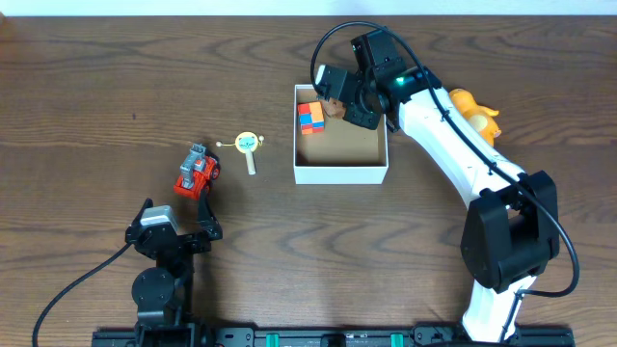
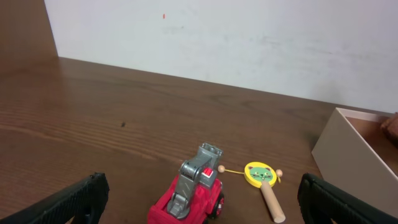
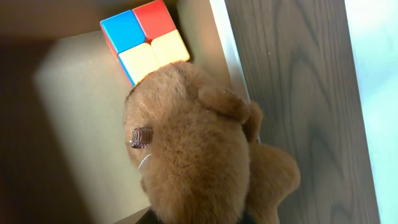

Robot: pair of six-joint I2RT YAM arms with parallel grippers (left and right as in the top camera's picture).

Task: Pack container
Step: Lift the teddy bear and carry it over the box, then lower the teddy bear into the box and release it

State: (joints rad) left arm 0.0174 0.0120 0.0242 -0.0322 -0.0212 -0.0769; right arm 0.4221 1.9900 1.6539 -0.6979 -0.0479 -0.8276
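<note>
From overhead, the right gripper (image 1: 339, 102) is clamped on a brown plush toy (image 1: 335, 109) at the far wall of the container (image 1: 340, 174). The container sits right of the table's centre, with a colour cube (image 1: 310, 118) already inside. The left gripper (image 1: 176, 215) rests spread open near the front edge. The left wrist view shows a red toy truck (image 2: 189, 194) and a yellow pellet drum (image 2: 261, 175) outside the box, with no readable writing. In the right wrist view the plush overhangs the wall beside the cube, so it is best shifted inward over bare cardboard before release. No labels show.
</note>
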